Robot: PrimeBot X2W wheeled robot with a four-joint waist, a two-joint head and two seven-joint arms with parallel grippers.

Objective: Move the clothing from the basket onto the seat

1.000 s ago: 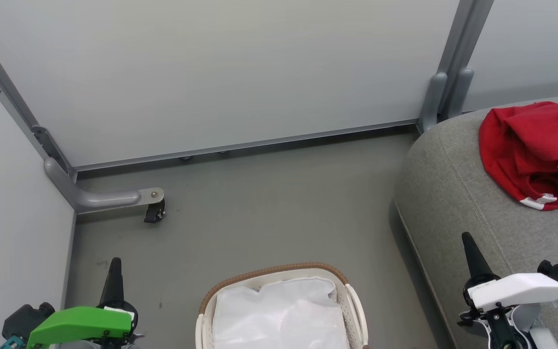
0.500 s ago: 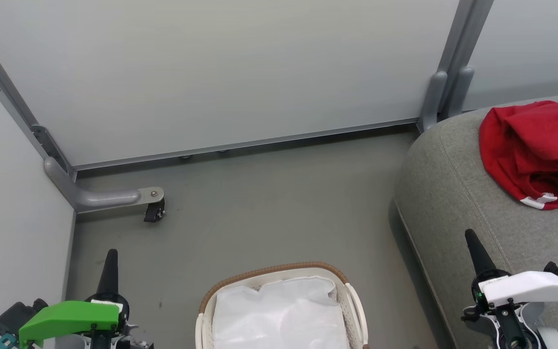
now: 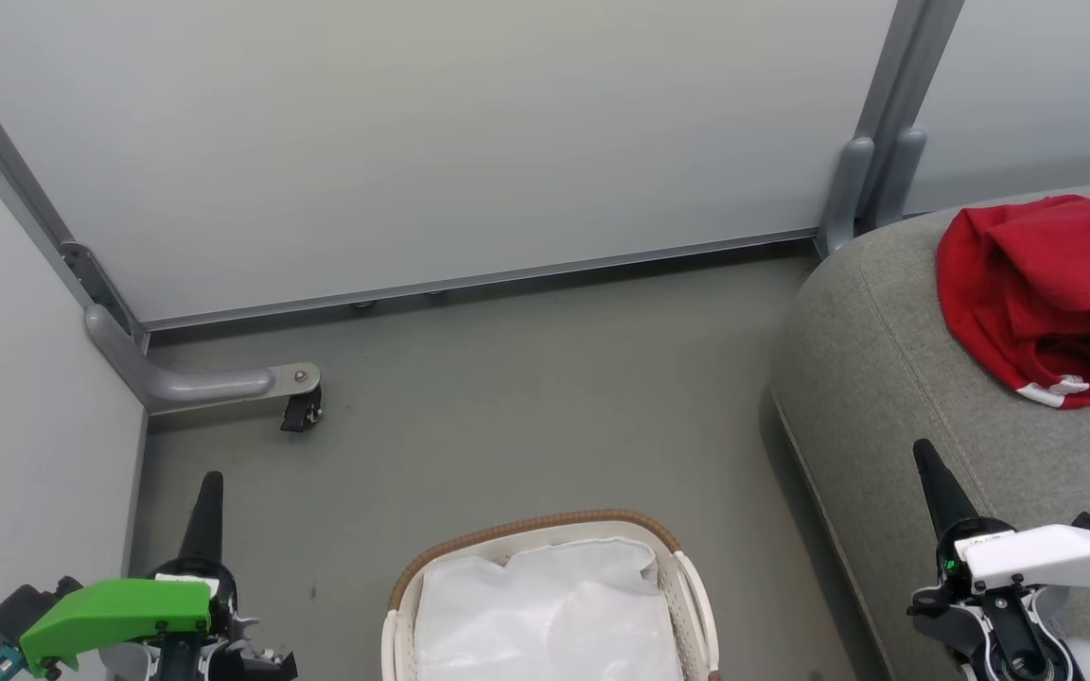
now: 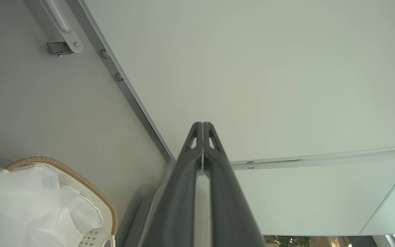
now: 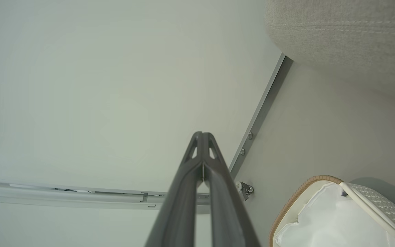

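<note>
A heap of red clothing (image 3: pixel 1042 284) with white trim lies on the grey seat (image 3: pixel 886 378) at the right of the head view. The cream basket (image 3: pixel 545 530) with a brown woven rim stands on the floor at the bottom centre, with its white liner (image 3: pixel 545 615) inside and no red garment in sight. My left gripper (image 3: pixel 207 492) is shut and empty at the lower left, left of the basket. My right gripper (image 3: pixel 928 463) is shut and empty at the lower right, over the seat's front part. Both wrist views show the fingertips (image 4: pixel 202 128) pressed together (image 5: pixel 202 137).
Pale partition panels (image 3: pixel 413 142) close off the back and left, with a grey foot and caster (image 3: pixel 299 411) on the floor at the left. Grey posts (image 3: pixel 871 180) stand behind the seat. Grey floor (image 3: pixel 526 407) lies between the basket and the panels.
Both grippers have drifted a little up and outward in the head view. The clothing, basket and seat have stayed put.
</note>
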